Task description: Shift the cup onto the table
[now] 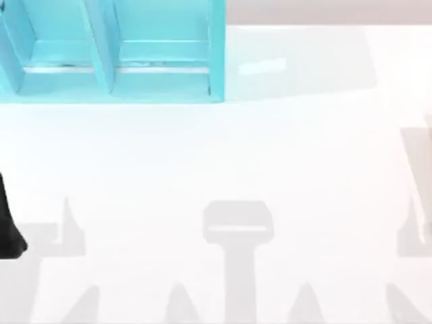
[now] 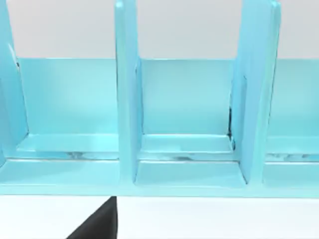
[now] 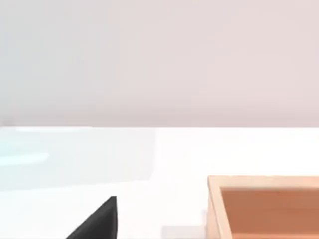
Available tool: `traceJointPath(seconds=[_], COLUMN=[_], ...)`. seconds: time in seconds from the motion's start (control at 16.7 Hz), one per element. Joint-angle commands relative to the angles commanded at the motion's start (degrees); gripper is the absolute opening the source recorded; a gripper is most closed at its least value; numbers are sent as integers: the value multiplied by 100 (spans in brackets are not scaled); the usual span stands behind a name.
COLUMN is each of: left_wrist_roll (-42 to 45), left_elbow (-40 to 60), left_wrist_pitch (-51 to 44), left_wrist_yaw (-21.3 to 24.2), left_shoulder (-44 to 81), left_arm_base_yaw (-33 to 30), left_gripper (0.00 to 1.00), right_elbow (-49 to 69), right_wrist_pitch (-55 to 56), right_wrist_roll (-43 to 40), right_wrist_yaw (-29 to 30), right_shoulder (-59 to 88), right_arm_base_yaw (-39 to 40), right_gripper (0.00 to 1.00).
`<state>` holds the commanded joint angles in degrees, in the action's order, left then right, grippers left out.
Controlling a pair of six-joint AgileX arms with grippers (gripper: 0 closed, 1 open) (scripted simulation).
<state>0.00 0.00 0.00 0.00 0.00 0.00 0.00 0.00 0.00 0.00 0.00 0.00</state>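
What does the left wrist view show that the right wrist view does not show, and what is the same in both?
Left wrist view alone: the turquoise shelf unit, seen from the front, with upright dividers and open compartments; no cup is visible in them. Right wrist view alone: an orange-brown open box standing on the table, and a plain pale background. Both share the white table and a black wedge at the lower edge, a fingertip of that arm's own pincer.

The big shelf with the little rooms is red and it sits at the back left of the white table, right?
Not quite. The shelf is turquoise blue, not red, as the top view shows. It does sit at the back left of the white table.
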Motion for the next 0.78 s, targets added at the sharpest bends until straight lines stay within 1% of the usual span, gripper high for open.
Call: traceJointPath(seconds=[0.18, 0.36, 0.54, 0.78], left_wrist_roll=[0, 0, 0, 0], left_elbow=[0, 0, 0, 0], left_wrist_pitch=[0, 0, 0, 0], left_wrist_yaw=[0, 0, 0, 0], left_shoulder=[0, 0, 0, 0], left_arm_base_yaw=[0, 0, 0, 0], left_gripper=[100, 100, 100, 100], right_elbow=[68, 605, 1577, 3208], right_wrist_pitch=[-68, -608, -1612, -3312], right_wrist_roll=[-46, -386, -958, -1891], right_wrist_yaw=[-3, -16, -29, -30], right_shoulder=[69, 620, 1708, 3800], right_arm_base_yaw=[-43, -366, -923, -1858], right_gripper=[100, 100, 100, 100])
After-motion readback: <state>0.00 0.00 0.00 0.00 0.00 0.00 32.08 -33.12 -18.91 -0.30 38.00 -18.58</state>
